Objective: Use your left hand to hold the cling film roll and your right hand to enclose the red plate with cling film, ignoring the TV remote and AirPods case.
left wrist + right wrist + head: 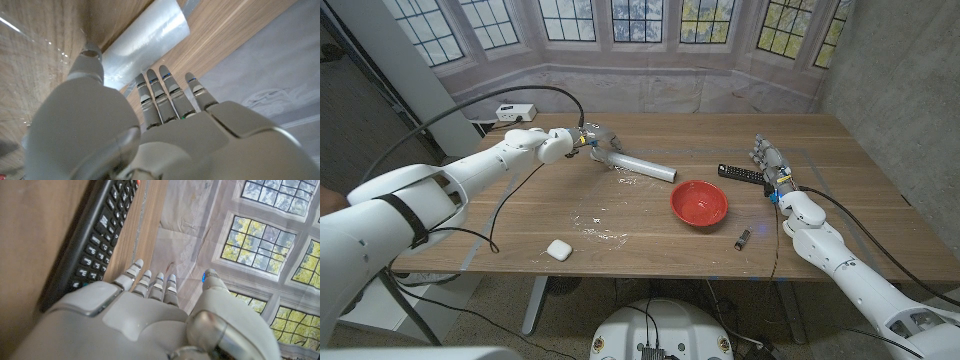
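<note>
Left hand (pixel 597 140) is at cling film roll (pixel 645 166); right hand (pixel 769 163), fingers together, idling beside TV remote (pixel 741 174). Should steady roll first.

Even, soft indoor light — faint shadows, wide-angle bending at edges, wrist views blurred close up.

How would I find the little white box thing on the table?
Start at the wooden table and find its near edge. The AirPods case lies there, left of the red plate. It's the only small white rounded thing; the small object near the plate is dark.
</note>
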